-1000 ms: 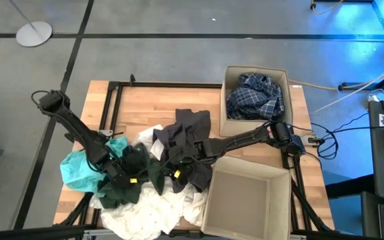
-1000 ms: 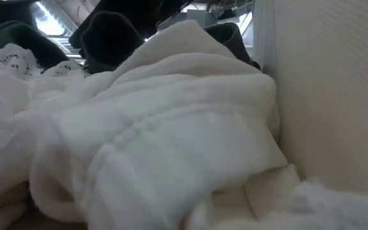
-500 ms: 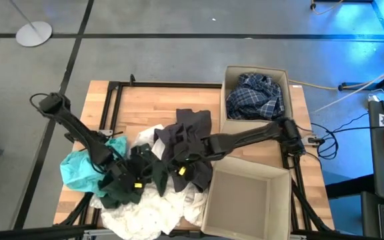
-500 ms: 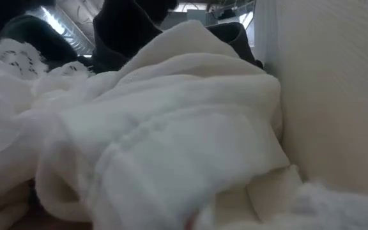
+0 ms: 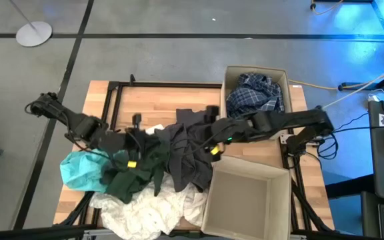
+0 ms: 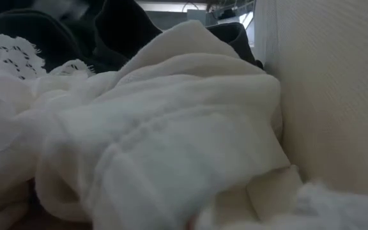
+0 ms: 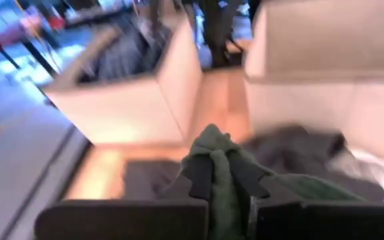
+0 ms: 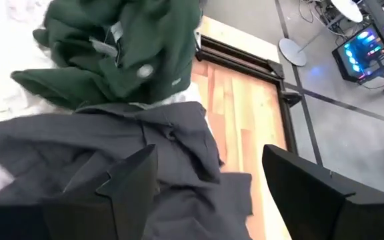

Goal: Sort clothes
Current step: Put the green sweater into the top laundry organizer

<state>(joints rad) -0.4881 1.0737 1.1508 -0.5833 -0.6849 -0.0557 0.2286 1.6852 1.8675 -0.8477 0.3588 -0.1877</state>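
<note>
The clothes lie heaped on the wooden table (image 5: 152, 100). A teal one (image 5: 77, 170) is at the left and white ones (image 5: 152, 210) (image 6: 158, 140) are at the near edge. A dark grey one (image 5: 189, 157) (image 8: 112, 147) sits in the middle. My left gripper (image 5: 137, 159) (image 7: 222, 177) is shut on the dark green garment (image 5: 133, 177) (image 8: 125, 47). My right gripper (image 5: 205, 148) (image 8: 209, 180) hangs open above the dark grey garment, with nothing between its fingers. A blue-and-white plaid garment (image 5: 255, 93) lies in the far box. My left gripper pinches a bunched fold of the dark green garment (image 7: 213, 143) between its two fingers, and the bunch stands out past the fingertips. The fingers come from the table's left side. The rest of the garment trails down onto the pile of clothes.
Two tan cardboard boxes stand at the right. The far one (image 5: 232, 120) holds the plaid garment. The near one (image 5: 245, 200) (image 6: 337, 96) stands against the white clothes. A black frame (image 5: 112, 100) runs along the table's far and left sides, with bare wood beside it.
My left gripper has shut on the dark green garment and gone up and toward the far edge, drawing a fold of it off the pile. My right gripper, still open, has drawn back up and toward the table's right, off the dark grey garment, which lies spread wider.
</note>
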